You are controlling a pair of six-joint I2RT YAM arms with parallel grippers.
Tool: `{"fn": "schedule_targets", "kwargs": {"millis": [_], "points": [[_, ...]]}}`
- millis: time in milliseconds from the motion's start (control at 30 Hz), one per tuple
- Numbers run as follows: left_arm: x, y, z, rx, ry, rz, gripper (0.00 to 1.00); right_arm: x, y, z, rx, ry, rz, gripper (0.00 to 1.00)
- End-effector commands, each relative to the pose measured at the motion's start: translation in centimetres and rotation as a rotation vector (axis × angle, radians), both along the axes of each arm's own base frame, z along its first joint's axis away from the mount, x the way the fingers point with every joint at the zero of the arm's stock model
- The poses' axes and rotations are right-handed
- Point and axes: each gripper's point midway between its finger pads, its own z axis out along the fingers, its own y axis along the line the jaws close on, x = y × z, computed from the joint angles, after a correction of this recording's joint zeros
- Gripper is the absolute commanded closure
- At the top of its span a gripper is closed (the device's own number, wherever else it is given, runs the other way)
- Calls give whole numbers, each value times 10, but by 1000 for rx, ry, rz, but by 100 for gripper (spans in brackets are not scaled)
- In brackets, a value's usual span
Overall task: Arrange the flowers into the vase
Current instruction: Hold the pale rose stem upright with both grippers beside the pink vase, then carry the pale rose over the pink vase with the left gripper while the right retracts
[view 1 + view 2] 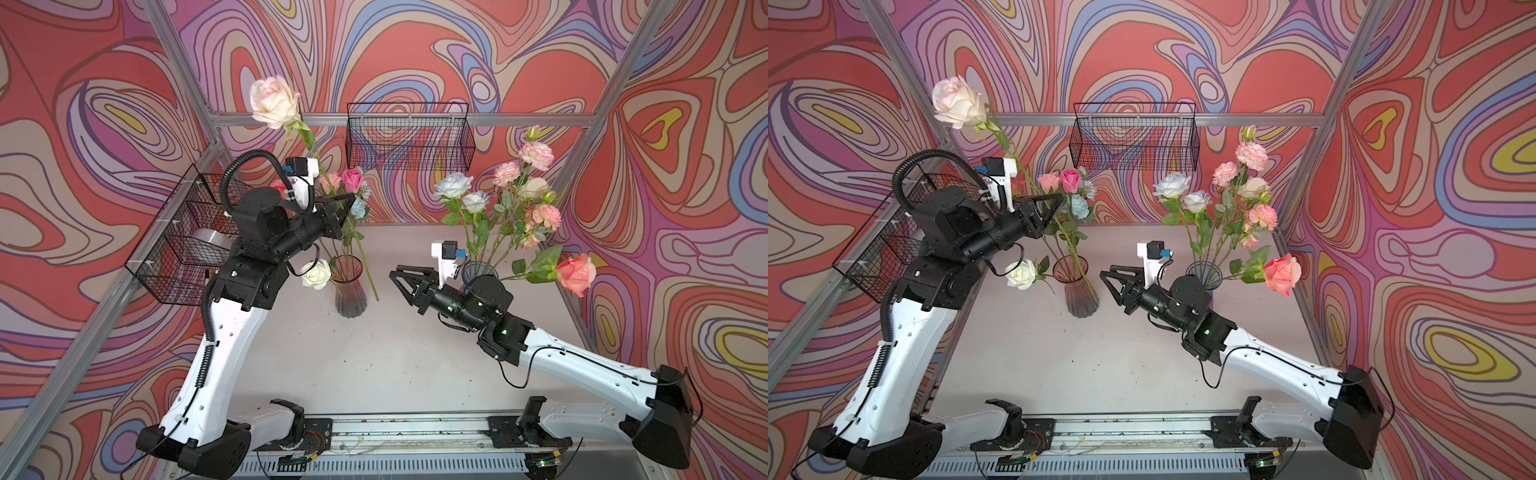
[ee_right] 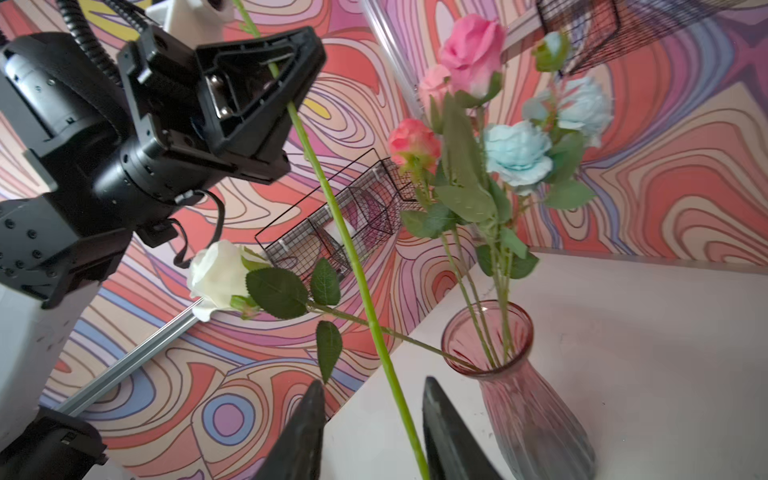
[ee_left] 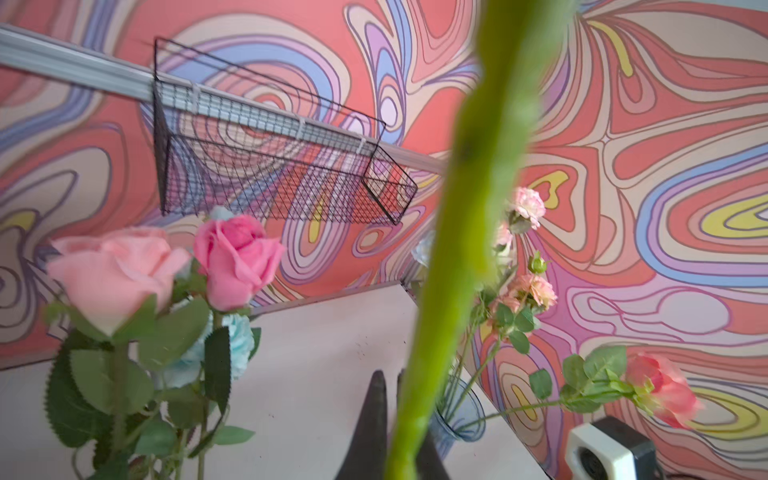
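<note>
You had one rose (image 1: 274, 102) left outside the vase (image 1: 350, 291), clamped in your left gripper (image 1: 345, 210); your right gripper (image 2: 372, 382) stood part open.

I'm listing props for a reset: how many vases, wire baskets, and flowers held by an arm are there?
Vases: 2 (pink vase, blue vase)
Wire baskets: 2 (back basket, left basket)
Held flowers: 1 (cream rose, in the left fingers)
Total: 5
</note>
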Motion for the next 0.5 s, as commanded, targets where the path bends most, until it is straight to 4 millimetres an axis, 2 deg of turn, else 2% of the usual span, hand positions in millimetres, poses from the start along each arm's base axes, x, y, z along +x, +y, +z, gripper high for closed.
{"fn": "schedule_targets", "kwargs": {"millis": [0, 267, 333, 400, 467], "points": [[19, 17, 28, 65, -142, 130, 100, 10, -26, -28, -29, 85, -137, 60], [39, 21, 39, 124, -196, 185, 100, 15, -58, -76, -154, 180, -283, 57], [44, 26, 33, 143, -189, 223, 100, 16, -62, -84, -167, 189, -305, 56], [49, 32, 18, 147, -155, 266, 100, 17, -66, -90, -175, 200, -321, 56], [50, 34, 11, 137, -181, 278, 100, 14, -67, -89, -169, 206, -313, 56]]}}
